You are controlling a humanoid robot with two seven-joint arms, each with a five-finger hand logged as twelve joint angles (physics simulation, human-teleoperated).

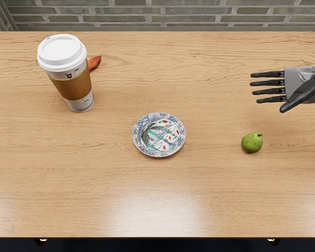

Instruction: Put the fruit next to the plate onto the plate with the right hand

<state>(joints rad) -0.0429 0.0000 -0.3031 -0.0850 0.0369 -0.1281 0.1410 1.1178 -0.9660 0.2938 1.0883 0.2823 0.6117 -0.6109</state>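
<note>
Fruit: a small green fruit (252, 142), pear-like with a short nub at its upper right, lies on the bare table (199, 199) at the right, well apart from the plate and untouched.
Plate: a small patterned plate (136, 135) sits near the table's middle, to the left of the fruit, with nothing on it.
Right hand: the right hand (291, 86) comes in from the right edge, farther back than the fruit and slightly to its right, clear of it.
Fingers: the four fingers (268, 83) are stretched out straight toward the left and a little spread, the thumb angled down and left; they hold nothing.
Left arm: not visible.
Other things: a tall paper cup (68, 73) with a white lid and brown sleeve stands at the far left, with a small orange-red object (95, 61) peeking out behind it.
Handling, judged: the fruit looks light, firm and smooth-skinned, so it may roll or slip under a one-sided push; it is rounded, with no flat face to rest on.
Where to hold, judged: around its widest part, thumb on one side and fingers opposite, coming down from above rather than pinching the nub.
Step in hand, judged: the reach toward the fruit; grasp, carry and placing are not yet done.
Risk, judged: the plate is shallow, so a fruit dropped from height could roll off.
</note>
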